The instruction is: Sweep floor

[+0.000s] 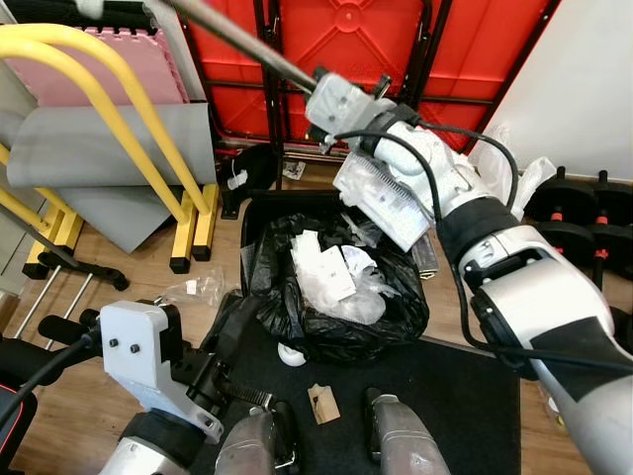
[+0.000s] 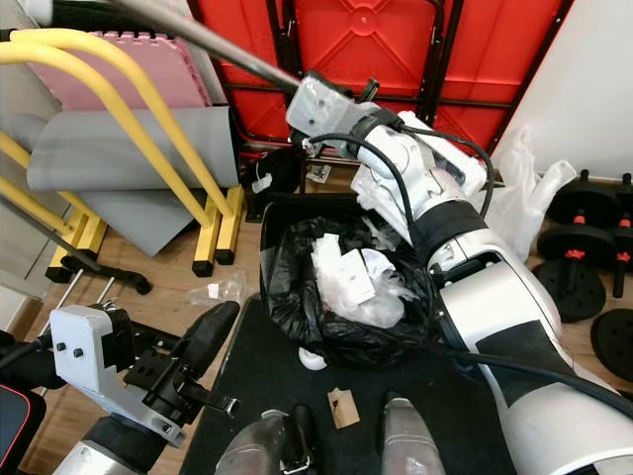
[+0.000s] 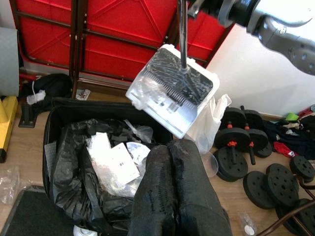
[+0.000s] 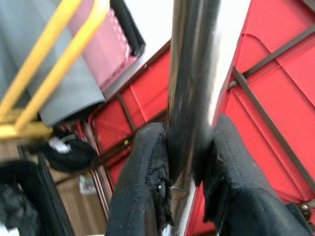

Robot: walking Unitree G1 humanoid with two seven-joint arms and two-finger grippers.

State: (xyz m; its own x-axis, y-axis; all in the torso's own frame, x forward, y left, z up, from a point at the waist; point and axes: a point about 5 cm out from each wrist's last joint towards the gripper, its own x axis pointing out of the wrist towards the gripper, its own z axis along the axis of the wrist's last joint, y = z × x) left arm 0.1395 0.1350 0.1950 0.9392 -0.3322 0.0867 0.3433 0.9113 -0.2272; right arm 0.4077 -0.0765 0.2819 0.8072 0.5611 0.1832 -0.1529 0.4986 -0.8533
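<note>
- Right gripper (image 4: 184,169) clenched round the dustpan handle (image 4: 192,78); dustpan (image 3: 172,88) tilted below it, over the black-lined bin (image 1: 331,327).
- Left gripper (image 3: 170,162) closed, empty, near bin.
- Best tipped steeper, kept above the liner, shaken gently.

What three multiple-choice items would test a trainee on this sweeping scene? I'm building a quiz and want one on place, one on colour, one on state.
1. Where does the white plastic dustpan hang?
A. Above the black-lined bin
B. On the dark mat
C. Beside the black dumbbells

2. What colour are the folded tables behind the bin?
A. Blue
B. Red
C. Green

3. What is the right tool doing?
A. Hanging open
B. Pinching a bag
C. Clamping the silver metal handle

Answers: 1 A, the left wrist view shows the dustpan tilted over the bin; 2 B, red panels stand behind; 3 C, both fingers press the pole.
</note>
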